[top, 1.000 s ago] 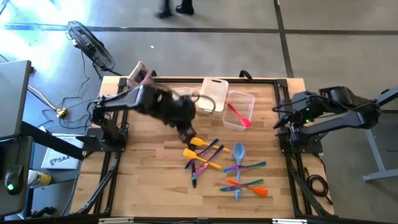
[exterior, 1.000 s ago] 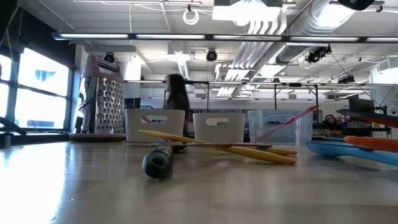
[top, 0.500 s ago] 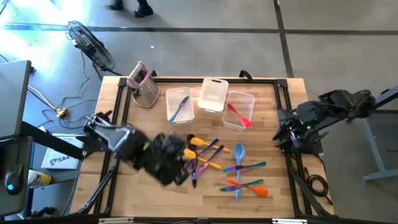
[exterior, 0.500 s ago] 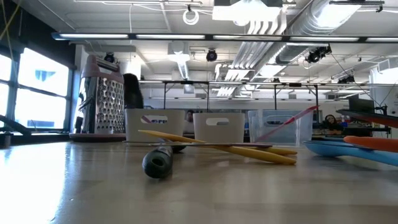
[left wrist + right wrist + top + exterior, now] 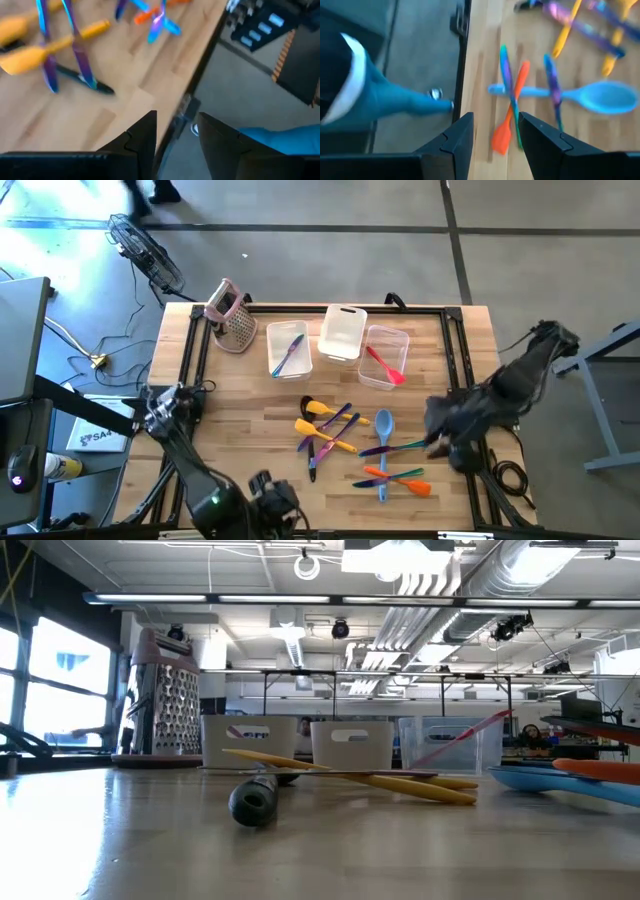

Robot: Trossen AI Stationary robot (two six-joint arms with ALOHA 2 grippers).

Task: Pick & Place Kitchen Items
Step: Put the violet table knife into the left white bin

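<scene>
The utensils lie in a loose heap on the table's middle: yellow, purple and black ones (image 5: 325,425), a light blue spoon (image 5: 383,423), and crossed orange, green and blue ones (image 5: 395,476). The low view shows a black handle end (image 5: 253,802) and yellow ones (image 5: 350,775). A blue-purple utensil (image 5: 288,350) lies in the left tub and a red one (image 5: 383,365) in the right tub. My left gripper (image 5: 175,135) is open and empty at the table's near edge (image 5: 270,495). My right gripper (image 5: 492,132) is open and empty, above the table right of the heap (image 5: 440,438).
Two white tubs and a clear one (image 5: 342,332) stand in a row at the back. A pink-topped metal grater (image 5: 232,315) stands at the back left. A black frame (image 5: 190,380) runs around the table. Bare wood lies left of the heap.
My left arm has swung from beside the tubs and the yellow utensils across to the table's near edge. My right arm has come from the table's right edge toward the heap, down and to the left. The utensils on the table have not moved.
</scene>
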